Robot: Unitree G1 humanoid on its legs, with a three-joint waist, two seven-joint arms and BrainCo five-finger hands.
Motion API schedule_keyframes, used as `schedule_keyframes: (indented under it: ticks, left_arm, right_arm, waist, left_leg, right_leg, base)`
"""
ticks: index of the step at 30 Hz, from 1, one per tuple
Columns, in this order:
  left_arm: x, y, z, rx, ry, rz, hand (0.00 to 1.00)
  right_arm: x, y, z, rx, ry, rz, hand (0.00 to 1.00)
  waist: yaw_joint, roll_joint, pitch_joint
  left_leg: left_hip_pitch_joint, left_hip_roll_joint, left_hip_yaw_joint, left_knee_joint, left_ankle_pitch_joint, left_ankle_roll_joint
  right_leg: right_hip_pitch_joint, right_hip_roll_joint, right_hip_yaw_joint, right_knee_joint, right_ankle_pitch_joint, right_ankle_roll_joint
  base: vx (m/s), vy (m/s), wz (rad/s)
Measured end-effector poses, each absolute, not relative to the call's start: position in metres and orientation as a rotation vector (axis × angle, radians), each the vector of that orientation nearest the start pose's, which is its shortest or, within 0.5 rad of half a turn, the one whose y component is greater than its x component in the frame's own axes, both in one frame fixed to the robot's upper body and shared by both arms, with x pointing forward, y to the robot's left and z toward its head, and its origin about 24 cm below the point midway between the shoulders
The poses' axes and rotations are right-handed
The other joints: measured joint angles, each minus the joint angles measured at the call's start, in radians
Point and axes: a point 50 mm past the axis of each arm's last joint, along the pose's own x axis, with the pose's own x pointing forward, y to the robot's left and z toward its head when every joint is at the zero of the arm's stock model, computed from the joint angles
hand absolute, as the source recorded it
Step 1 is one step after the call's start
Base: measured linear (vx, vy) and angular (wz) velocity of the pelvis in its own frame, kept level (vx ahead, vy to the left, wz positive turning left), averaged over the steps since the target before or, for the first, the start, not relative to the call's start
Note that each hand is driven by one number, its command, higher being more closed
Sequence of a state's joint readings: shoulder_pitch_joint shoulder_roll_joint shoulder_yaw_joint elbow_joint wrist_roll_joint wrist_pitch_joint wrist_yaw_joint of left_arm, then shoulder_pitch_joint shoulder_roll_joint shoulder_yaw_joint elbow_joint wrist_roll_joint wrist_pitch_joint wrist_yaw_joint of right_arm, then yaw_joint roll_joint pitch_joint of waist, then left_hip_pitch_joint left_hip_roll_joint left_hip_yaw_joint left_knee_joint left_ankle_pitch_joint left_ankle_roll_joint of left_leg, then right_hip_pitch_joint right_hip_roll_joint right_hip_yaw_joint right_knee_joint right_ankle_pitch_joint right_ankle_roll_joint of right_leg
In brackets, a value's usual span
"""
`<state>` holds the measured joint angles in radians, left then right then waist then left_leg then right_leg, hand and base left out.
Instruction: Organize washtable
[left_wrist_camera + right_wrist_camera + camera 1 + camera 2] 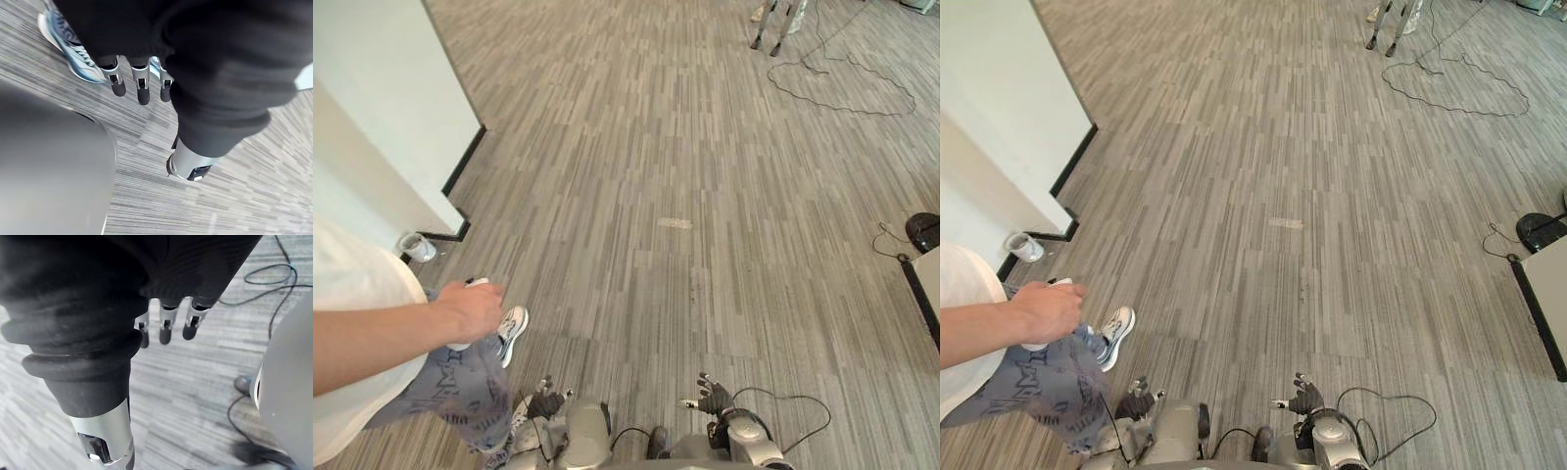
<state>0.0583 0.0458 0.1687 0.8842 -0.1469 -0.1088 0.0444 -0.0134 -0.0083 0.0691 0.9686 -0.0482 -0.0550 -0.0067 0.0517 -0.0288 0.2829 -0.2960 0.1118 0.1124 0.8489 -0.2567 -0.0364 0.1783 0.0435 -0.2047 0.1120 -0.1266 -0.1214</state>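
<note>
1. Left eye view: the left robot hand (544, 401) and the right robot hand (713, 398) hang low over the grey striped floor (685, 147), well apart. At the left, a person's hand (470, 311) holds a small white object (478, 282) above a pale sneaker (512, 331). A small cup (416, 247) stands by the white wall (382, 108).
2. Left wrist view: the left robot hand's fingers (143, 89) hang straight, released, holding nothing, with the sneaker beyond them.
3. Right wrist view: the right robot hand's fingers (166, 331) are relaxed and hold nothing, with the floor below them. I cannot tell where the washtable is.
</note>
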Motion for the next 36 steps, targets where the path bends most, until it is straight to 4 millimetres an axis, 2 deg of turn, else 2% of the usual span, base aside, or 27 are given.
schedule_keyframes:
  ticks: [1, 2, 3, 4, 5, 6, 7, 8, 10, 13, 15, 17, 19, 21, 22, 23, 24, 26, 27, 28, 29, 30, 31, 33, 34, 35, 36]
  left_arm:
    - [0.145, 0.199, -0.133, -0.135, 0.797, 0.31, 0.0]
    - [0.144, 0.197, -0.134, -0.139, 0.797, 0.307, 0.0]
    - [0.14, 0.194, -0.136, -0.147, 0.811, 0.307, 0.0]
    - [0.138, 0.197, -0.136, -0.154, 0.812, 0.32, 0.0]
    - [0.139, 0.199, -0.136, -0.146, 0.815, 0.321, 0.0]
    - [0.137, 0.2, -0.138, -0.145, 0.827, 0.324, 0.0]
    - [0.138, 0.203, -0.138, -0.135, 0.828, 0.324, 0.0]
    - [0.137, 0.205, -0.138, -0.13, 0.835, 0.325, 0.0]
    - [0.127, 0.209, -0.143, -0.116, 0.88, 0.334, 0.0]
    - [0.122, 0.21, -0.145, -0.113, 0.903, 0.336, 0.0]
    - [0.122, 0.209, -0.146, -0.105, 0.912, 0.328, 0.0]
    - [0.119, 0.208, -0.148, -0.098, 0.93, 0.321, 0.0]
    - [0.118, 0.206, -0.149, -0.084, 0.943, 0.303, 0.0]
    - [0.118, 0.202, -0.149, -0.058, 0.946, 0.27, 0.0]
    - [0.117, 0.198, -0.151, -0.049, 0.954, 0.25, 0.0]
    - [0.116, 0.197, -0.151, -0.047, 0.958, 0.245, 0.0]
    - [0.113, 0.196, -0.152, -0.062, 0.96, 0.26, 0.0]
    - [0.117, 0.19, -0.151, -0.093, 0.947, 0.268, 0.0]
    - [0.117, 0.185, -0.152, -0.116, 0.947, 0.273, 0.0]
    - [0.117, 0.183, -0.152, -0.124, 0.947, 0.273, 0.0]
    - [0.12, 0.184, -0.151, -0.126, 0.938, 0.274, 0.0]
    - [0.125, 0.189, -0.147, -0.117, 0.912, 0.279, 0.0]
    - [0.129, 0.192, -0.144, -0.11, 0.886, 0.281, 0.0]
    - [0.136, 0.195, -0.139, -0.102, 0.849, 0.281, 0.0]
    - [0.138, 0.194, -0.138, -0.103, 0.838, 0.277, 0.0]
    - [0.142, 0.191, -0.137, -0.105, 0.831, 0.262, 0.0]
    - [0.142, 0.188, -0.137, -0.104, 0.831, 0.253, 0.0]
  right_arm:
    - [0.15, -0.145, -0.144, -0.084, 0.91, 0.061, 0.0]
    - [0.148, -0.148, -0.145, -0.087, 0.918, 0.05, 0.0]
    - [0.146, -0.154, -0.145, -0.103, 0.923, 0.041, 0.0]
    - [0.143, -0.153, -0.147, -0.099, 0.939, 0.039, 0.0]
    - [0.142, -0.15, -0.147, -0.093, 0.937, 0.042, 0.0]
    - [0.142, -0.149, -0.147, -0.079, 0.928, 0.033, 0.0]
    - [0.144, -0.147, -0.146, -0.07, 0.921, 0.035, 0.0]
    - [0.144, -0.147, -0.146, -0.07, 0.917, 0.04, 0.0]
    - [0.146, -0.148, -0.144, -0.086, 0.906, 0.047, 0.0]
    - [0.149, -0.145, -0.143, -0.119, 0.892, 0.079, 0.0]
    - [0.156, -0.145, -0.14, -0.126, 0.873, 0.084, 0.0]
    - [0.16, -0.146, -0.138, -0.13, 0.862, 0.082, 0.0]
    - [0.163, -0.145, -0.137, -0.129, 0.853, 0.083, 0.0]
    - [0.163, -0.146, -0.137, -0.128, 0.854, 0.082, 0.0]
    - [0.164, -0.149, -0.136, -0.131, 0.848, 0.078, 0.0]
    - [0.165, -0.15, -0.136, -0.13, 0.846, 0.074, 0.0]
    - [0.162, -0.148, -0.138, -0.115, 0.859, 0.071, 0.0]
    - [0.16, -0.152, -0.138, -0.117, 0.864, 0.067, 0.0]
    - [0.159, -0.156, -0.137, -0.118, 0.856, 0.06, 0.0]
    - [0.16, -0.158, -0.136, -0.106, 0.852, 0.046, 0.0]
    - [0.159, -0.157, -0.137, -0.098, 0.857, 0.042, 0.0]
    - [0.156, -0.153, -0.139, -0.089, 0.877, 0.045, 0.0]
    - [0.153, -0.15, -0.142, -0.083, 0.897, 0.049, 0.0]
    - [0.149, -0.15, -0.145, -0.084, 0.919, 0.047, 0.0]
    - [0.15, -0.151, -0.144, -0.088, 0.919, 0.041, 0.0]
    - [0.151, -0.153, -0.144, -0.097, 0.92, 0.034, 0.0]
    - [0.148, -0.155, -0.145, -0.102, 0.928, 0.031, 0.0]
  waist:
    - [0.017, 0.001, 0.0]
    - [0.02, 0.006, -0.002]
    - [0.024, 0.044, -0.013]
    - [0.033, 0.021, -0.021]
    - [0.031, 0.004, -0.03]
    - [0.015, -0.016, -0.039]
    - [0.017, -0.041, -0.031]
    - [0.018, -0.047, -0.027]
    - [0.013, -0.029, -0.013]
    - [0.01, -0.028, -0.014]
    - [-0.003, -0.027, -0.013]
    - [-0.021, -0.026, -0.012]
    - [-0.041, -0.027, -0.012]
    - [-0.042, -0.029, -0.014]
    - [-0.053, -0.008, -0.025]
    - [-0.058, -0.006, -0.038]
    - [-0.054, -0.005, -0.043]
    - [-0.043, 0.033, -0.055]
    - [-0.036, 0.066, -0.056]
    - [-0.039, 0.075, -0.047]
    - [-0.036, 0.081, -0.046]
    - [-0.03, 0.055, -0.032]
    - [-0.025, 0.031, -0.026]
    - [-0.001, 0.011, -0.023]
    - [0.002, 0.009, -0.017]
    - [0.011, 0.026, -0.007]
    - [0.016, 0.033, -0.011]
  left_leg:
    - [-0.019, -0.029, -0.023, -0.255, 0.022, -0.015]
    - [-0.019, -0.035, -0.042, -0.382, 0.055, -0.025]
    - [-0.024, -0.023, -0.074, -0.533, 0.206, -0.01]
    - [-0.02, -0.043, -0.07, -0.46, 0.253, 0.05]
    - [-0.019, -0.056, -0.058, -0.438, 0.22, 0.054]
    - [0.001, -0.067, -0.047, -0.41, 0.172, 0.074]
    - [0.058, -0.09, -0.017, -0.413, 0.133, 0.101]
    - [0.091, -0.099, -0.009, -0.415, 0.114, 0.108]
    - [0.26, -0.105, 0.004, -0.455, 0.053, 0.13]
    - [0.37, -0.091, 0.0, -0.552, 0.042, 0.132]
    - [0.428, -0.078, -0.007, -0.613, 0.027, 0.121]
    - [0.489, -0.076, -0.012, -0.668, 0.015, 0.101]
    - [0.538, -0.076, -0.027, -0.685, -0.009, 0.063]
    - [0.584, -0.073, -0.053, -0.69, -0.044, 0.024]
    - [0.602, -0.042, -0.089, -0.68, -0.091, 0.019]
    - [0.602, -0.03, -0.11, -0.651, -0.107, 0.003]
    - [0.55, -0.015, -0.137, -0.512, -0.11, -0.012]
    - [0.444, 0.049, -0.142, -0.201, -0.046, -0.12]
    - [0.358, 0.086, -0.142, 0.013, 0.039, -0.172]
    - [0.276, 0.121, -0.125, 0.202, 0.032, -0.163]
    - [0.246, 0.128, -0.113, 0.259, 0.022, -0.148]
    - [0.191, 0.121, -0.087, 0.299, 0.004, -0.118]
    - [0.14, 0.093, -0.055, 0.247, -0.017, -0.082]
    - [0.072, 0.045, -0.029, 0.047, -0.039, -0.052]
    - [0.038, 0.018, -0.03, -0.077, -0.038, -0.052]
    - [0.005, -0.012, -0.034, -0.295, -0.013, -0.067]
    - [0.008, -0.021, -0.03, -0.394, 0.024, -0.071]
  right_leg:
    - [0.023, -0.013, 0.022, -0.004, -0.016, 0.027]
    - [0.035, -0.01, 0.032, -0.004, -0.028, 0.047]
    - [0.066, 0.009, 0.059, 0.001, -0.064, 0.094]
    - [0.083, -0.011, 0.096, 0.054, -0.132, 0.121]
    - [0.069, -0.034, 0.096, 0.109, -0.15, 0.136]
    - [-0.004, -0.078, 0.099, 0.31, -0.168, 0.167]
    - [-0.102, -0.134, 0.098, 0.575, -0.127, 0.177]
    - [-0.134, -0.159, 0.091, 0.679, -0.12, 0.178]
    - [-0.176, -0.238, -0.046, 0.824, -0.152, 0.128]
    - [-0.245, -0.215, -0.131, 0.692, -0.171, 0.131]
    - [-0.347, -0.167, -0.166, 0.451, -0.15, 0.149]
    - [-0.384, -0.145, -0.213, 0.2, -0.037, 0.148]
    - [-0.396, -0.141, -0.237, 0.055, 0.049, 0.144]
    - [-0.403, -0.141, -0.222, 0.023, 0.076, 0.14]
    - [-0.413, -0.125, -0.195, 0.08, 0.13, 0.1]
    - [-0.424, -0.116, -0.192, 0.119, 0.141, 0.085]
    - [-0.427, -0.102, -0.19, 0.172, 0.163, 0.039]
    - [-0.371, -0.046, -0.202, 0.181, 0.104, 0.016]
    - [-0.323, -0.003, -0.181, 0.17, 0.063, 0.008]
    - [-0.263, 0.033, -0.165, 0.146, 0.038, -0.007]
    - [-0.225, 0.042, -0.151, 0.133, 0.027, -0.011]
    - [-0.146, 0.046, -0.128, 0.097, 0.01, -0.014]
    - [-0.074, 0.042, -0.103, 0.058, 0.013, -0.007]
    - [-0.017, 0.027, -0.061, 0.015, 0.006, 0.013]
    - [0.008, 0.023, -0.043, -0.007, -0.002, 0.027]
    - [0.046, 0.021, -0.022, -0.039, -0.013, 0.044]
    - [0.063, 0.023, -0.011, -0.054, -0.021, 0.056]
  base:
    - [0.54, 0.12, -0.68]
    - [0.55, 0.194, -0.79]
    - [0.59, 0.282, -0.92]
    - [0.6, 0.291, -0.8]
    - [0.6, 0.278, -0.48]
    - [0.58, 0.225, -0.21]
    - [0.66, 0.272, -0.22]
    - [0.63, 0.257, -0.18]
    - [0.49, 0.201, -0.05]
    - [0.4, 0.106, 0.05]
    - [0.45, 0.06, 0.05]
    - [0.52, 0.026, 0.12]
    - [0.57, -0.04, 0.28]
    - [0.56, -0.11, 0.46]
    - [0.47, -0.123, 0.58]
    - [0.62, -0.186, 0.74]
    - [0.63, -0.241, 0.47]
    - [0.63, -0.257, -0.05]
    - [0.63, -0.185, -0.53]
    - [0.62, -0.154, -0.55]
    - [0.59, -0.12, -0.45]
    - [0.65, -0.171, -0.41]
    - [0.71, -0.176, -0.63]
    - [0.47, -0.072, -0.66]
    - [0.42, 0.077, -0.67]
    - [0.41, 0.106, -0.63]
    - [0.46, 0.177, -0.62]
